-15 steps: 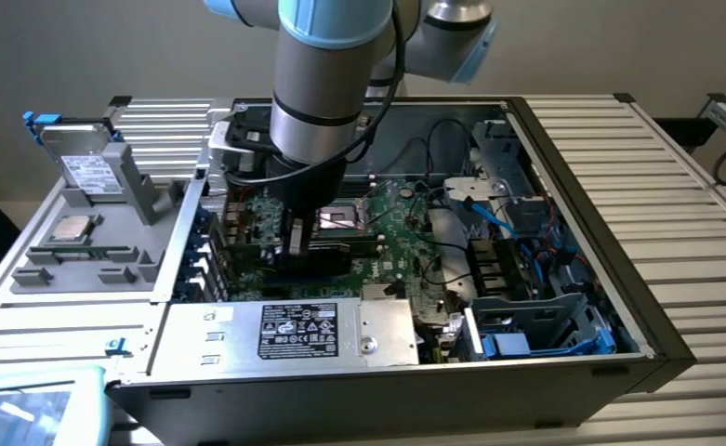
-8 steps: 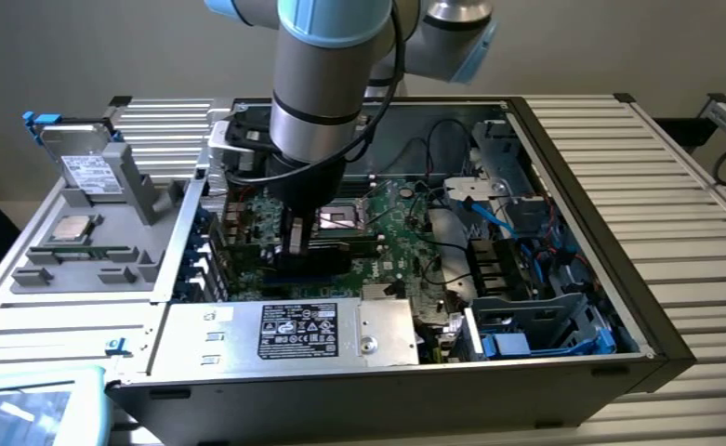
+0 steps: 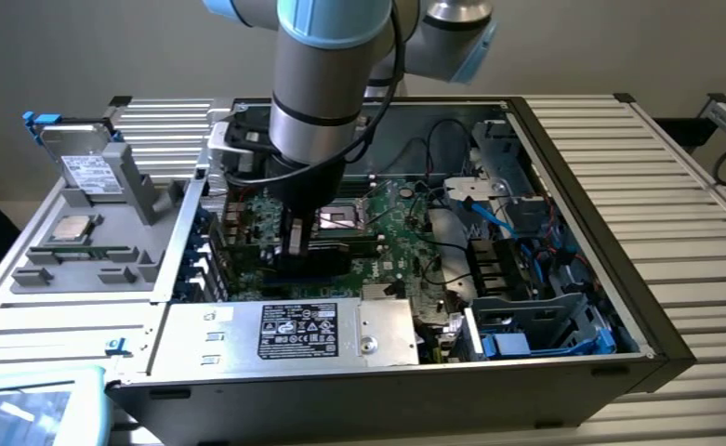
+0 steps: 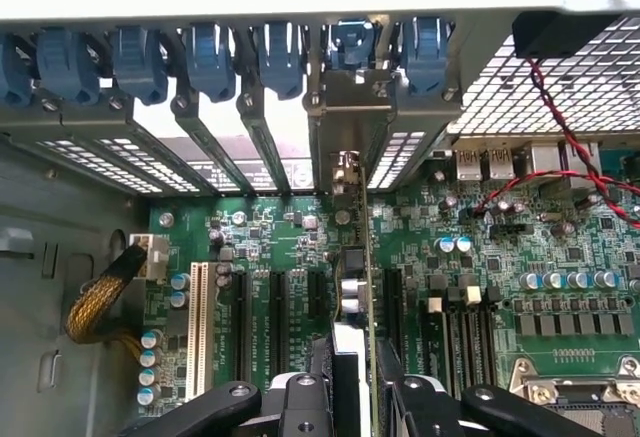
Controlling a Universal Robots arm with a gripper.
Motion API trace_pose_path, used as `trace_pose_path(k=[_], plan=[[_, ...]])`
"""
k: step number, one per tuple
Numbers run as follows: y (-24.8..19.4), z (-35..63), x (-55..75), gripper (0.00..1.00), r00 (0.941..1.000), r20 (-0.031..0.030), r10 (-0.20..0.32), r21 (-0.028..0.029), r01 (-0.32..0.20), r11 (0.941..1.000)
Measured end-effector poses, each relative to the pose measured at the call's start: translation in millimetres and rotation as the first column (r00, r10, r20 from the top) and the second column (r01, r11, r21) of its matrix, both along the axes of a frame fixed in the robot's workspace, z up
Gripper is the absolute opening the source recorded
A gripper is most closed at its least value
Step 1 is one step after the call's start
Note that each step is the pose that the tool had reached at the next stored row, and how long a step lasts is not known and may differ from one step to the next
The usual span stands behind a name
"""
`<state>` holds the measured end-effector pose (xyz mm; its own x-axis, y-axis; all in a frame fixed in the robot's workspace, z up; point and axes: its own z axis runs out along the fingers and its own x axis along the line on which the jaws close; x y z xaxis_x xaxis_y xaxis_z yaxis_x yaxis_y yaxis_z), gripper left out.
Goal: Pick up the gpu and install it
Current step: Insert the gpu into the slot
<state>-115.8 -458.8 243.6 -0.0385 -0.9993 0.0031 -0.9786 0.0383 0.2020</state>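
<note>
The gpu (image 4: 350, 287) stands on edge between my gripper's (image 4: 355, 382) fingers (image 4: 325, 387). Its green board and grey parts run away from them to its metal bracket (image 4: 345, 172) at the case's rear wall. It sits upright in line with the black expansion slots (image 4: 275, 317) of the green motherboard (image 4: 480, 257). In the exterior view my gripper (image 3: 295, 243) reaches down into the open computer case, with the dark gpu (image 3: 325, 251) low over the motherboard (image 3: 388, 232). The gripper is shut on the gpu. Whether the card's lower edge is in a slot is hidden.
Blue retaining clips (image 4: 210, 57) line the rear slot openings. A yellow-sleeved cable (image 4: 95, 302) and a red-black wire (image 4: 570, 147) lie near the board. The power supply (image 3: 300, 330), blue cables (image 3: 499, 223) and drive bays crowd the case. A grey parts tray (image 3: 90, 242) sits at the exterior view's left.
</note>
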Motion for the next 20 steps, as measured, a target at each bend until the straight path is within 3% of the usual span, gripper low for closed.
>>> trace_pose_path(k=[20], plan=[[-0.4,-3.6,0.1,0.28,1.0,0.0001,0.001,0.0001,-0.001,1.0]])
